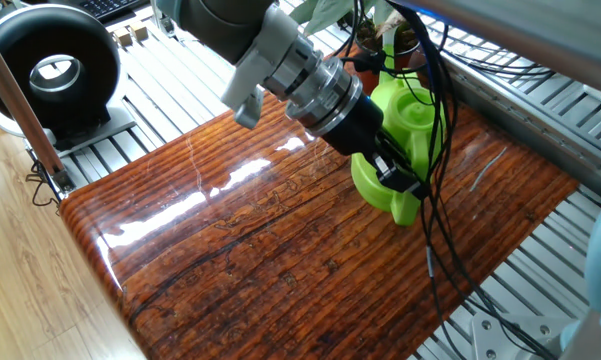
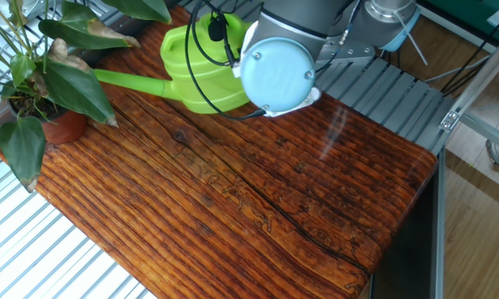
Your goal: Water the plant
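The plant stands at the table's left corner in the other fixed view, with broad dark leaves and a terracotta pot. The lime-green watering can hangs close over the wood, its long spout pointing at the plant and ending short of the pot. In one fixed view my gripper is shut on the can's handle. In the other fixed view the arm's round wrist cap hides the fingers. The pot shows only partly behind cables.
The glossy wooden tabletop lies on slatted metal framing. A black round blower and a copper pole stand off the table's left side. Loose black cables hang from the arm over the can.
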`<state>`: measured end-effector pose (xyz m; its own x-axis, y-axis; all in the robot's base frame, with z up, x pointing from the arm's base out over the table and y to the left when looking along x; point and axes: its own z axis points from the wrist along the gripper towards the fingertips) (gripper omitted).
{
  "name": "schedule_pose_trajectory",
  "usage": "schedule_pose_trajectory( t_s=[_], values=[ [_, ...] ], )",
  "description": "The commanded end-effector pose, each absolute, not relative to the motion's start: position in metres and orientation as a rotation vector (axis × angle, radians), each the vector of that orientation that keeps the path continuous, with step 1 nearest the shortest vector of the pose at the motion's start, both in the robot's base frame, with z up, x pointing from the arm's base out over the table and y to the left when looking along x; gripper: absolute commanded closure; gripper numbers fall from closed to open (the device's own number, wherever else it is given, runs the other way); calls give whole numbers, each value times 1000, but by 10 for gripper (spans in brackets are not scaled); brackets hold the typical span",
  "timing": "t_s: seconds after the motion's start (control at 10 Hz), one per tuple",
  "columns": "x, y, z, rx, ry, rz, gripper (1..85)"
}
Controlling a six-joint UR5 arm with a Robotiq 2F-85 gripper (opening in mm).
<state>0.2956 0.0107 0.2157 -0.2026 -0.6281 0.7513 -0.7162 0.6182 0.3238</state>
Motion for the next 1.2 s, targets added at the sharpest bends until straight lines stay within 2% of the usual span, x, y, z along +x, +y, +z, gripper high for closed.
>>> schedule_pose_trajectory(
  t_s=[0.0,1.1],
  values=[
    [300,8,218,1088,-1900,90,843],
    [303,4,224,1109,-1880,51,843]
  ],
)
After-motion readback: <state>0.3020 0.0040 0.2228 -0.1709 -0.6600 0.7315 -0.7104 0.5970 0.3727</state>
